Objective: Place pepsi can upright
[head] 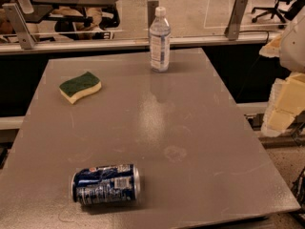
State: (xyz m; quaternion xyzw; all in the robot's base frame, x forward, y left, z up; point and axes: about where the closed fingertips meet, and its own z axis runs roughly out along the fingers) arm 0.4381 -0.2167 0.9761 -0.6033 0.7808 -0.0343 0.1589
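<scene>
The pepsi can (106,184) lies on its side near the front left of the grey table (190,128). It is dark blue with white print and silver rims, slightly dented, its long axis running left to right. My gripper (286,101) shows as pale yellow and white parts at the right edge of the view, beyond the table's right side. It is well away from the can, up and to the right of it, and touches nothing.
A clear plastic water bottle (159,39) stands upright at the table's back edge, near the middle. A green and yellow sponge (80,86) lies at the back left. A rail with glass panels (143,43) runs behind the table.
</scene>
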